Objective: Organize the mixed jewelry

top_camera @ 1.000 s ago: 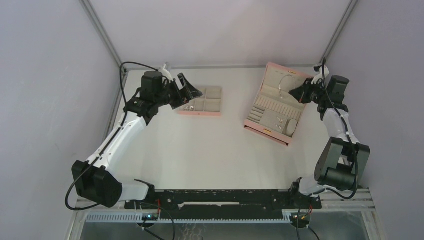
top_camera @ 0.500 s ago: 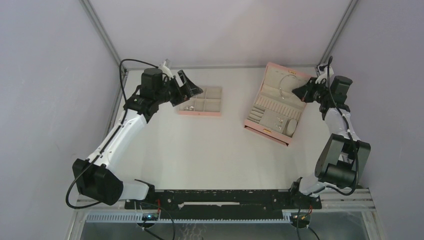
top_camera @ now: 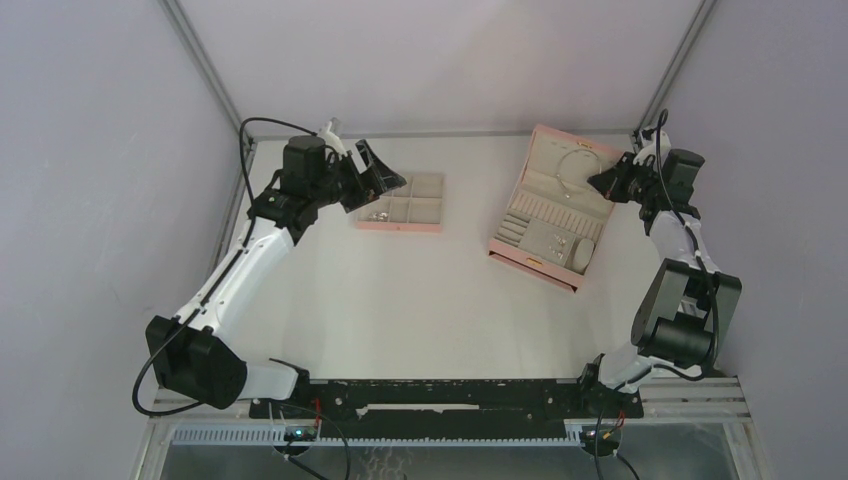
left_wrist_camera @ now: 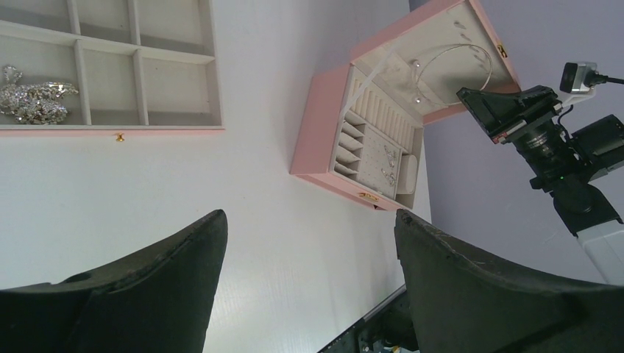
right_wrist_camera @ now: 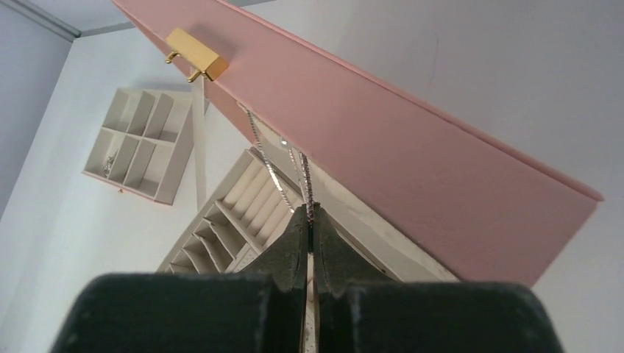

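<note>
A thin silver hoop [top_camera: 570, 166] hangs against the inside of the open lid of the pink box [top_camera: 540, 255]. My right gripper [top_camera: 603, 182] is at the lid's right edge. In the right wrist view its jaws [right_wrist_camera: 310, 212] are shut on the hoop's wire [right_wrist_camera: 269, 166], just under the lid. A sparkly silver cluster [left_wrist_camera: 33, 100] lies in a left cell of the pink compartment tray [left_wrist_camera: 215, 81]. Tiny silver pieces [left_wrist_camera: 387, 166] sit in the box's base. My left gripper [top_camera: 383, 188] hovers open over the tray's left end, nothing between its fingers [left_wrist_camera: 206, 250].
The box's lid [right_wrist_camera: 412, 140] stands tilted up with a gold clasp [right_wrist_camera: 193, 59] on its edge. The tray [top_camera: 418, 201] lies left of the box. The enclosure walls stand close behind both arms.
My right gripper has drawn slightly right and back, holding the hoop at the lid. The left gripper has lifted a little and then held still.
</note>
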{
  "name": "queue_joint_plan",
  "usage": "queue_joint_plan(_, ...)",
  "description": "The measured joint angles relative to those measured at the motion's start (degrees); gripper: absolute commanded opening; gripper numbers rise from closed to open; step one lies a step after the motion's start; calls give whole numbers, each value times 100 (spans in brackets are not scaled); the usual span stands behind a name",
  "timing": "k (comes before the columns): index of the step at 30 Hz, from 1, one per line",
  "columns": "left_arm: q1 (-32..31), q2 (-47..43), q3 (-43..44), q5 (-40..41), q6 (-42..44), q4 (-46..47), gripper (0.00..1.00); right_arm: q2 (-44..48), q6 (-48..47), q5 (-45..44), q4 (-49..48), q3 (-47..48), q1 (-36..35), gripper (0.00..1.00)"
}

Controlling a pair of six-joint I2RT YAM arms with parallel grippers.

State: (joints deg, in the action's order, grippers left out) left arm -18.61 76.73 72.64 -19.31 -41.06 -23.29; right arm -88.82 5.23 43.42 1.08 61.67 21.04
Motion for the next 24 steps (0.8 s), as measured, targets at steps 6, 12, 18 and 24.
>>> queue_joint_plan(6,2,0,0,0,0,0,88,-31,74,-125,0,0,0,3)
queue_joint_plan(12,4,0,0,0,2,-2,88,-68,192,-260,-4,0,31,17)
queue_joint_plan(18,7,0,0,2,2,-2,88,-79,326,-472,-2,0,76,33)
queue_joint_plan(24,17,0,0,4,2,-4,88,-74,358,-586,92,0,61,66)
